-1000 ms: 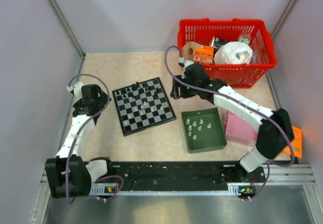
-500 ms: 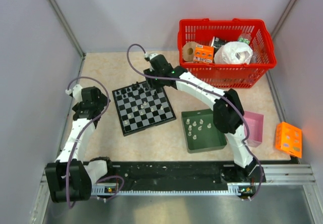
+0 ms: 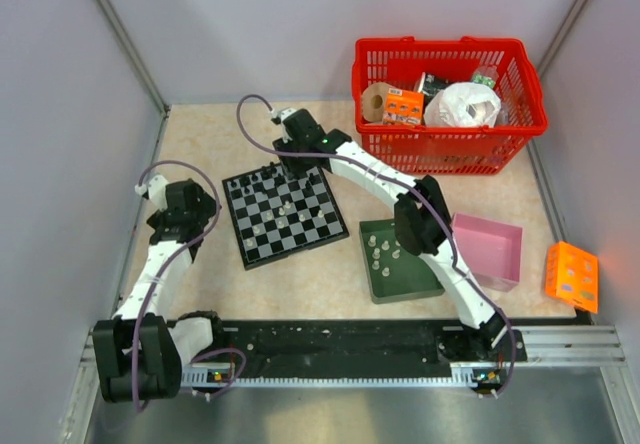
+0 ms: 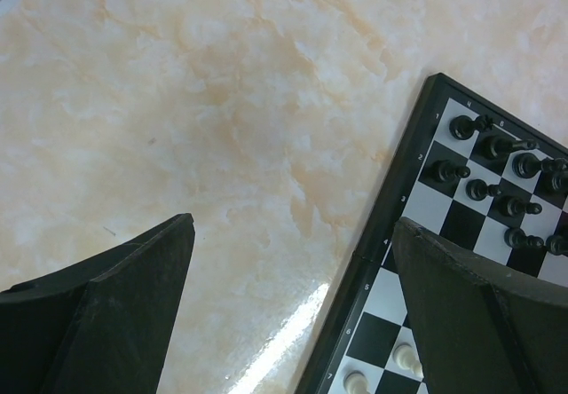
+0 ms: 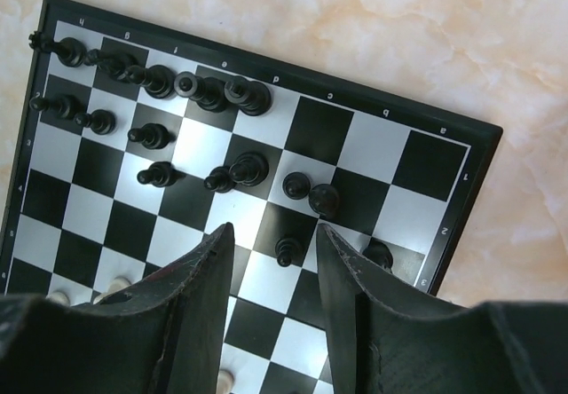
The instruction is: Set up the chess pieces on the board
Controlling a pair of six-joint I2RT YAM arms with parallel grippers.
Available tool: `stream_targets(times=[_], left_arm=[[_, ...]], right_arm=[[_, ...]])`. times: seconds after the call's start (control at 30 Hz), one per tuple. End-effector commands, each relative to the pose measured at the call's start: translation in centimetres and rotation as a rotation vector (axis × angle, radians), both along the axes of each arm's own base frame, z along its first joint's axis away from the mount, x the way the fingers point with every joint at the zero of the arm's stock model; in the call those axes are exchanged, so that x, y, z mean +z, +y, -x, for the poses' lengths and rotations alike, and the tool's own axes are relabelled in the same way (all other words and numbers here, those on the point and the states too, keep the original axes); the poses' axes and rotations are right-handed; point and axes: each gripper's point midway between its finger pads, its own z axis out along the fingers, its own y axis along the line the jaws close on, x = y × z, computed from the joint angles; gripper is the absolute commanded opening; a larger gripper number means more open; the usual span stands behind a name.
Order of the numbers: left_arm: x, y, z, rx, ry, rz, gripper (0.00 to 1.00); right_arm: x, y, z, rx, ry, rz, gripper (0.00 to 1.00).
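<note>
**Right arm lining up on a black pawn at the far ranks**

Nearest you, the green tray (image 3: 405, 284) lies at the 4 o'clock corner of the board (image 3: 262, 236) and holds a handful of whitish pieces (image 3: 380, 254), so about half of the white set is yet to be placed.

At the board's 9 o'clock edge your left gripper (image 4: 293, 225) hangs with its jaws fully released, holding nothing, one finger over bare table and the other near the middle of the board's edge.

Farther out, your right gripper (image 5: 273, 234) hovers over the board's 12 o'clock side. Its jaws stand partway apart and grip nothing you can see. A lone black pawn (image 5: 286, 251) stands on the board right below the gap. The black back row (image 5: 160, 79) is partly lined up along the far edge, and other black pieces are scattered across the next ranks.

This looks like the black-side sorting step. Next you would need a straight descent onto that pawn. Watch the two black pieces (image 5: 312, 193) just beside it at 1 o'clock.
</note>
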Motion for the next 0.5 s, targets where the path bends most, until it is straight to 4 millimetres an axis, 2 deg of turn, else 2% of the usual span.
stream_targets(times=[0.0,0.1,0.33,0.47], left_arm=[[1.0,0.3,-0.5,0.000,-0.054,-0.015,0.98],[0.8,-0.1,-0.5,-0.009,-0.057,0.004,0.98],[1.1,-0.3,-0.7,-0.017,-0.068,0.015,0.98],[1.5,-0.3,-0.8,-0.018,-0.071,0.011,0.98]], right_arm=[[2.2,1.5,-0.6,0.049,-0.046,-0.054,0.43],[2.0,2.0,-0.5,0.077,-0.043,-0.067,0.42],[3.2,3.2,-0.6,0.142,-0.078,-0.106,0.40],[2.6,3.8,-0.4,0.163,-0.070,-0.111,0.39]])
